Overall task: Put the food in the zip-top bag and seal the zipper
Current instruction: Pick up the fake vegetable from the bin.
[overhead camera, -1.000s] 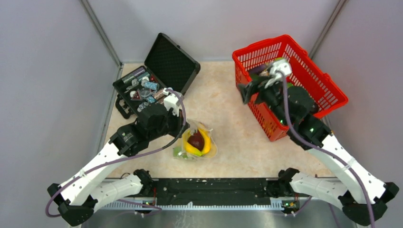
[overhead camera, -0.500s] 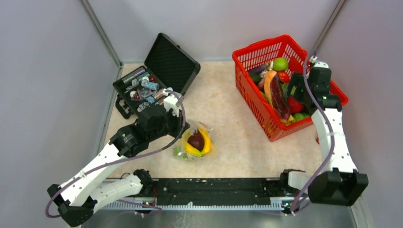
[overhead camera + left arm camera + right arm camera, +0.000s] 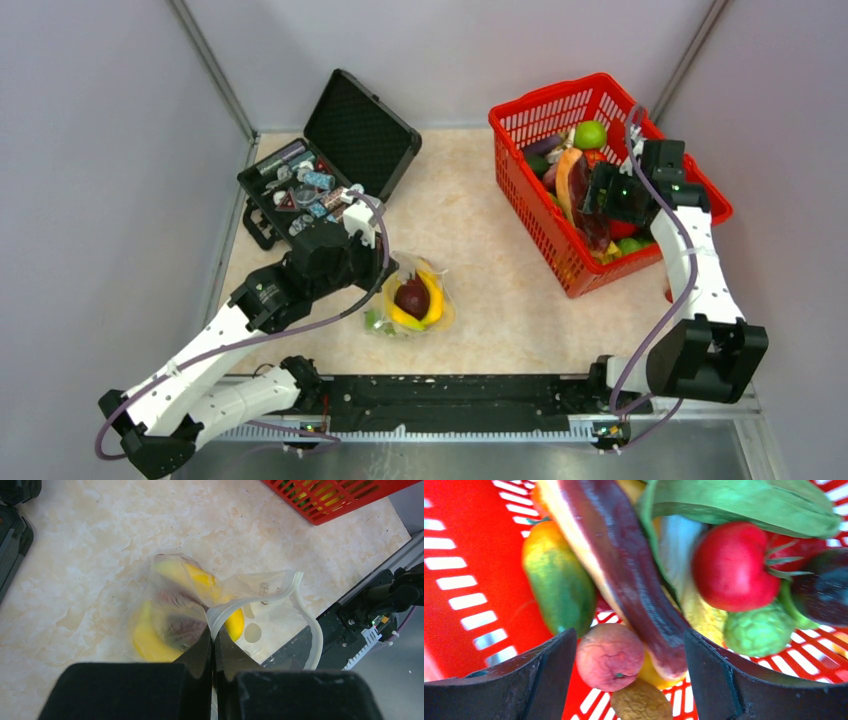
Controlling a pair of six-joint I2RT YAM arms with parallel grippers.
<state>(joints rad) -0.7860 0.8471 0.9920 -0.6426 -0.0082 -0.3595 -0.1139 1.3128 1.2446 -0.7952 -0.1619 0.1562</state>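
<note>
Pale marbled tabletop (image 3: 480, 250) under grey walls. My left jaws are clamped on the mouth of the zip-top bag (image 3: 410, 300), beside the zipper (image 3: 306, 616); the bag lies near the front edge with a banana (image 3: 146, 645) and a dark red fruit (image 3: 413, 297) inside. My right jaws stand wide apart, holding nothing, over the red mesh basket (image 3: 545, 94), above a pinkish fruit (image 3: 609, 656) and a purple eggplant (image 3: 624, 565)
</note>
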